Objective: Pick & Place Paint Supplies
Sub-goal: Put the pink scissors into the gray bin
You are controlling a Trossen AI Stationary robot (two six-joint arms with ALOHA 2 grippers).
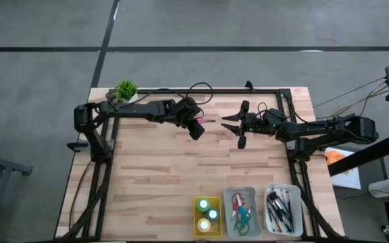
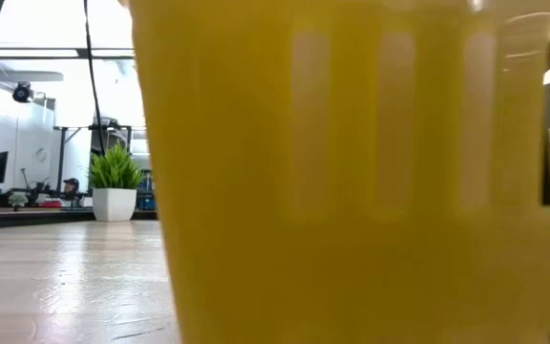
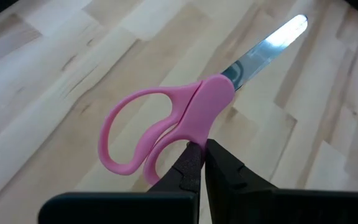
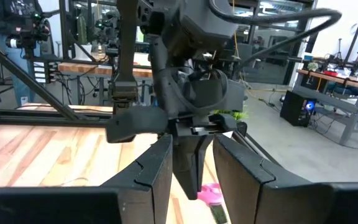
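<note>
grey floor (image 1: 39,101), bright windows (image 2: 46,24), workbenches (image 4: 89,67)

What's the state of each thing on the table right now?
Pink scissors: blades closed, held above the table.
Left end effector: shut on the scissors' handle.
Right end effector: partly open, empty, facing the left one.
Yellow tray: holds paint bottles.
Grey tray: holds scissors.
White tray: holds brushes.

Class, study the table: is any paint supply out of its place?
Yes. The pink scissors are up in the shut left gripper over mid-table, facing the right gripper, while other scissors lie in the grey tray.
</note>
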